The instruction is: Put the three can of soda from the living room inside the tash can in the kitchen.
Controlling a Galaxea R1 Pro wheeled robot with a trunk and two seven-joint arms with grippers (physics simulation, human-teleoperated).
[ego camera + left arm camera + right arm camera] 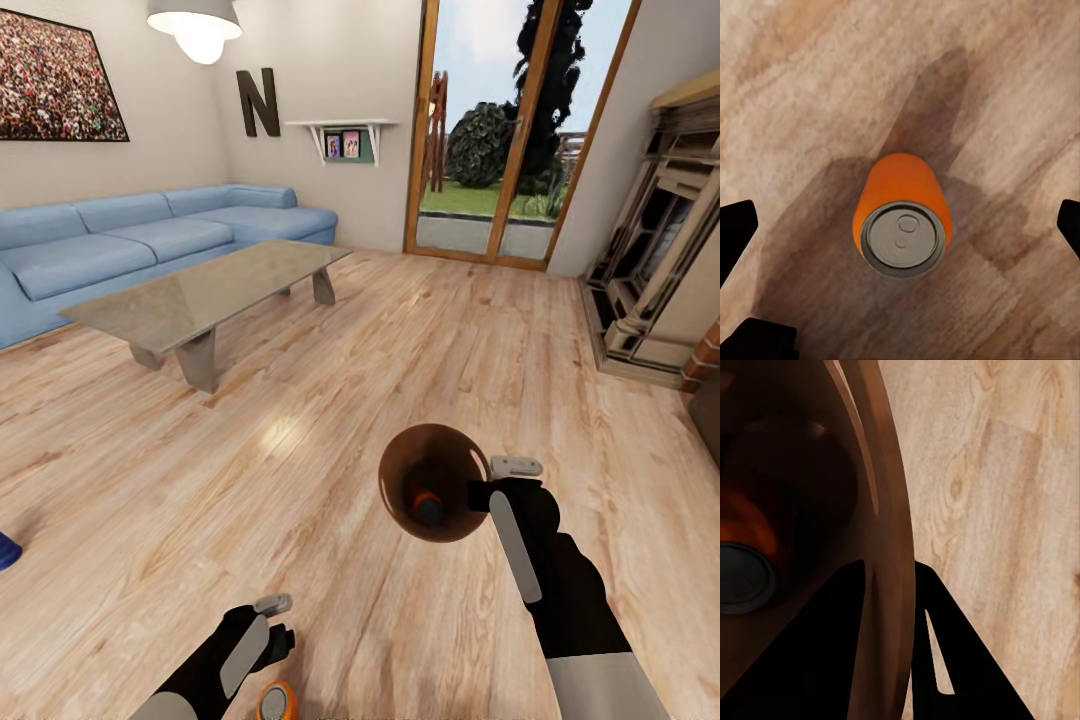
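Observation:
The brown tash can (432,482) hangs over the wood floor, and my right gripper (487,497) is shut on its right rim. Inside it lies an orange can of soda (428,505) with a dark top. The right wrist view shows the bin's rim (889,510) pinched between the dark fingers (945,660), with the orange can (746,529) deep inside. A second orange can of soda (277,702) stands upright on the floor at the bottom edge. My left gripper (262,632) hovers open just above this can (902,214), one fingertip on each side of it (735,232).
A beige coffee table (205,290) stands ahead on the left, in front of the long blue sofa (120,240). Glass doors (500,130) are straight ahead and a brick fireplace (660,260) is on the right. A small blue object (5,550) lies at the left edge.

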